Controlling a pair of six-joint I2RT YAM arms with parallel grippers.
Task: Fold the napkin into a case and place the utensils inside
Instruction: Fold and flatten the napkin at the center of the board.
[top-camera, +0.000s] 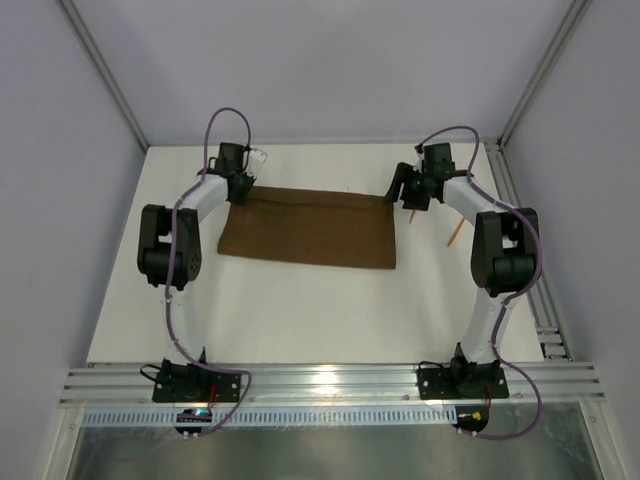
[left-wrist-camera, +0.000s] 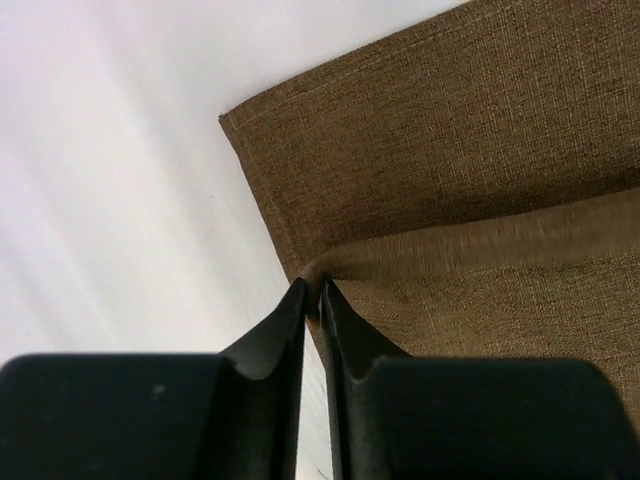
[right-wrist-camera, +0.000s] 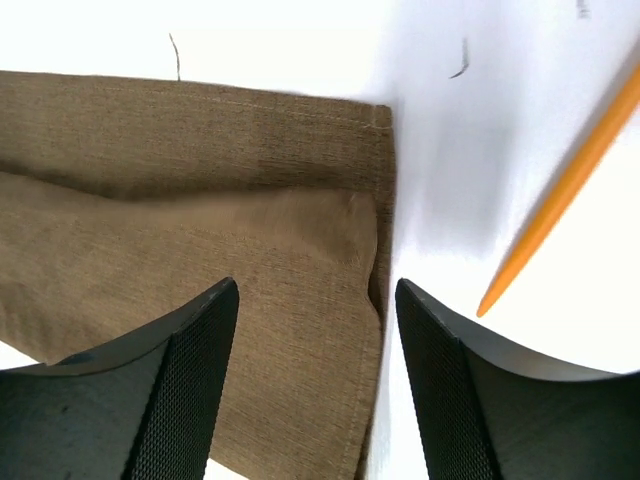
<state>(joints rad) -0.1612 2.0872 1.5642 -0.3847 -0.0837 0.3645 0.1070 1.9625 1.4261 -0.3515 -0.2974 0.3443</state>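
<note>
Two layers show in the napkin (top-camera: 310, 228), which lies flat toward the far edge of the bench (top-camera: 300, 320), about midway between its side edges; the left gripper (left-wrist-camera: 312, 297) is pinched narrow on the upper layer's corner at the napkin's left end. The right gripper (right-wrist-camera: 315, 295) stands wide over the napkin's right edge, holding nothing; a pointed orange utensil (right-wrist-camera: 560, 190) lies just beyond that edge, toward the far right corner, apart from the napkin.
</note>
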